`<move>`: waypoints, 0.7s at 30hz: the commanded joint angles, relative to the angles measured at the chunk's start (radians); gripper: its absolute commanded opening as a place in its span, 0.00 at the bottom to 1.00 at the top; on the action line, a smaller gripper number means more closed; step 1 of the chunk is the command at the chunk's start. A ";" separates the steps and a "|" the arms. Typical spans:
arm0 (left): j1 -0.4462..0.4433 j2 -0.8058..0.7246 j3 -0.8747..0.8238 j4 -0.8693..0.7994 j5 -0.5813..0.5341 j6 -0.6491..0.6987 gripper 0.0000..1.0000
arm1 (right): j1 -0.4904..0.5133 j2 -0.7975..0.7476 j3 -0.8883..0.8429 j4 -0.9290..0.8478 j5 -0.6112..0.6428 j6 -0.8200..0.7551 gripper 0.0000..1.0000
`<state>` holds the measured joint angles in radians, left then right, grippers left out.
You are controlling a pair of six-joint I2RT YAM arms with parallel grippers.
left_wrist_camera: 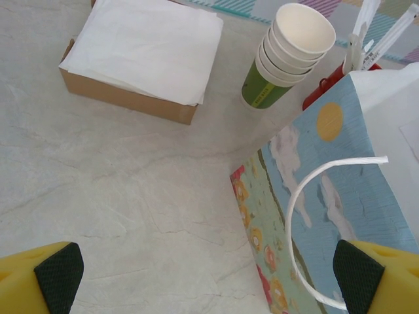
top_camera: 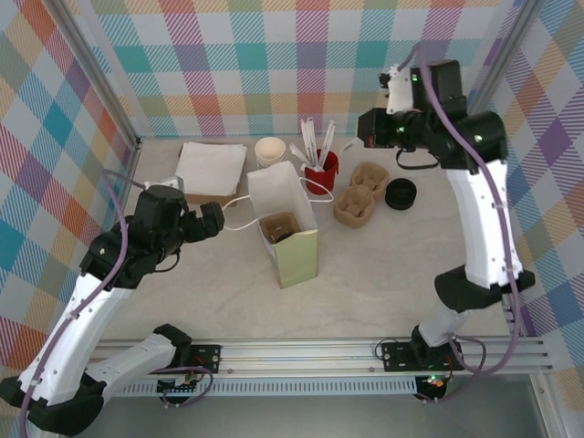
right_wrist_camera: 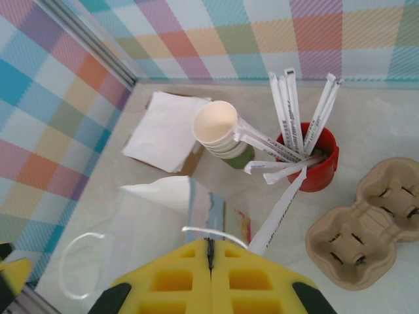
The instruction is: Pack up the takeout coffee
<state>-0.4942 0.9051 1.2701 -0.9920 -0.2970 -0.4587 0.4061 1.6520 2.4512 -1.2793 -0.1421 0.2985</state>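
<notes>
My left hand [left_wrist_camera: 209, 278] was spread wide and held nothing. It hung over the desk [left_wrist_camera: 131, 196], just beside the paper bag [left_wrist_camera: 327, 190], with 1 finger pad [left_wrist_camera: 357, 275] next to the bag's white cord handle [left_wrist_camera: 294, 216]. My right hand [right_wrist_camera: 210, 252] was pressed together on a white stick, high above the back of the desk. Below it were the red cup of white sticks [right_wrist_camera: 314, 157], the stack of lidless green cups [right_wrist_camera: 219, 131] and the cardboard cup carriers [right_wrist_camera: 353, 242]. The bag stood upright near the middle of the desk, its mouth open. Inside it I could make out a brown tray and a dark round shape that I took for the takeout coffee [top_camera: 285, 235], lid up; its green side was hidden.
</notes>
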 commanded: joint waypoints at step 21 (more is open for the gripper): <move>0.013 -0.179 -0.150 0.034 -0.102 -0.144 1.00 | 0.099 -0.192 -0.232 0.273 -0.427 0.285 0.01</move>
<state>-0.4942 0.7422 1.1233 -0.9661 -0.3767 -0.5880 0.4732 1.4471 2.2154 -1.0794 -0.5156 0.5495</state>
